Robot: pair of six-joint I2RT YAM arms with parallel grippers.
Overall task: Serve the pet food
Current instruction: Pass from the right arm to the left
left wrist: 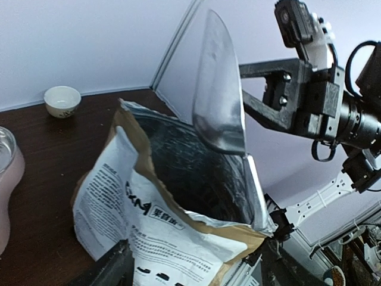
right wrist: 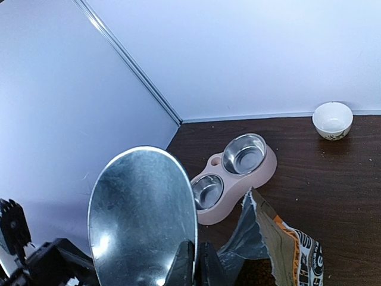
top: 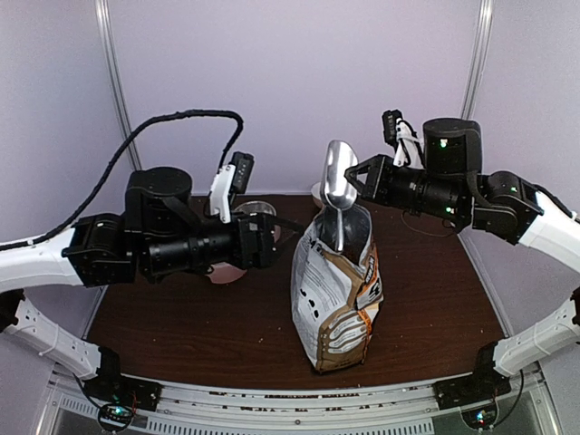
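Desk: Any writing legible on the bag (left wrist: 149,220)?
Operator: Black print on white-and-kraft paper, with Chinese characters in a dark band; I cannot read them surely. The crinkled silver lining gapes at the top.
Desk: And the pet food?
Operator: Inside that bag, upright on my brown counter (top: 181,335); the pellets are lost in the dark mouth. My right end effector (right wrist: 193,265), clamped on the polished metal scoop (right wrist: 143,220), holds it bowl up, its handle end down in the opening. My left end effector (left wrist: 189,271) stands wide, fingers flanking the bag's near face; contact I cannot tell
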